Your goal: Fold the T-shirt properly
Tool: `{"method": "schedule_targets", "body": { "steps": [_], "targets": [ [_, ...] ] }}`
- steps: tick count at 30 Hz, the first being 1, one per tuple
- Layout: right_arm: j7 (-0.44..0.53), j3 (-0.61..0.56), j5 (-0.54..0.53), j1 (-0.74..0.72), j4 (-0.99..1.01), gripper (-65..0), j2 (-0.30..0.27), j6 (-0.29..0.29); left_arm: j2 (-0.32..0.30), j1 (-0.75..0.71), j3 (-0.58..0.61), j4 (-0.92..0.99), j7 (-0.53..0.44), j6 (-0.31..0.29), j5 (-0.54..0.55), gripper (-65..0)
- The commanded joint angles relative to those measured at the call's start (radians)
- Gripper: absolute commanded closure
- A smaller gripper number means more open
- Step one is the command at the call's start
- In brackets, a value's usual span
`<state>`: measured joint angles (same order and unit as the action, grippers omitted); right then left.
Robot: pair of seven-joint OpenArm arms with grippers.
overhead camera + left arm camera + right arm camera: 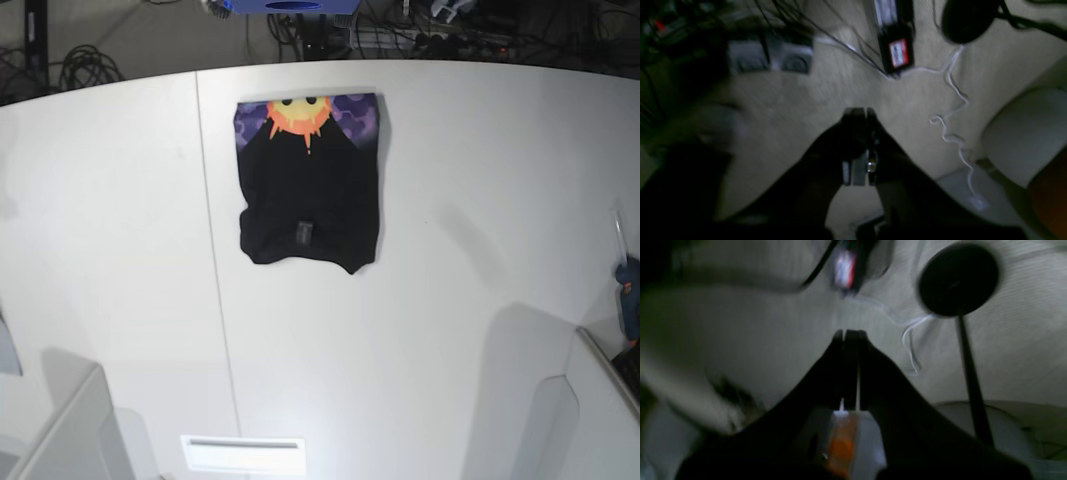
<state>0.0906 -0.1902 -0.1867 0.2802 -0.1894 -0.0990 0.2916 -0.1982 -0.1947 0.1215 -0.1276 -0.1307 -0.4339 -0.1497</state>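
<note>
Evidently the folding is done, or very nearly so. The T-shirt (310, 190) lies on the white table (470, 230) as a compact, roughly square packet, toward the far edge and a little left of centre in the base view. Its sleeves and sides appear tucked under, and the band of purple pattern with the orange-yellow sun shows along the far edge, with plain black cloth below it. A small tag (302, 233) sits near the near hem. The near corners bulge slightly, so the packet is not perfectly crisp, but it reads as a finished fold.

Neither arm appears in the base view, which suits a task at its end: both seem drawn back clear of the table so the cloth is not disturbed. The wrist views bear this out. The left hand (860, 111) has its jaws pressed together with nothing between them, and it looks out over carpet with a white cable (952, 133) and a black box bearing a red label (897, 50). The right hand (850, 335) likewise has its jaws together and empty, pointing at pale floor and a round black base on a stem (958, 280). Both pictures are dim and blurred, so finer detail cannot be told.

Judging from this, nothing is left but perhaps a small tidying of the near hem.
</note>
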Motion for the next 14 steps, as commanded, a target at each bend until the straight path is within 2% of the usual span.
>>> {"method": "schedule_targets", "body": {
  "steps": [1, 5, 11, 14],
  "targets": [
    [-0.009, 0.013, 0.003, 0.018, 0.006, 0.0, 0.005, 0.007, -0.008, -0.021, 0.000, 0.003, 0.004, -0.007, -0.009, 0.0],
    [-0.005, 0.048, 0.003, 0.020, 0.006, 0.0, 0.003, 0.007, -0.010, -0.032, -0.004, -0.057, 0.004, -0.007, -0.003, 0.0],
    [0.005, 0.042, 0.003, 0.018, 0.006, 0.0, 0.009, 0.007, -0.011, -0.022, -0.001, -0.070, 0.004, -0.007, -0.003, 0.0],
    [0.103, 0.042, 0.003, 0.018, 0.006, 0.0, 0.009, 0.007, -0.010, -0.018, -0.001, -0.077, 0.003, -0.007, -0.001, 0.0]
  ]
}}
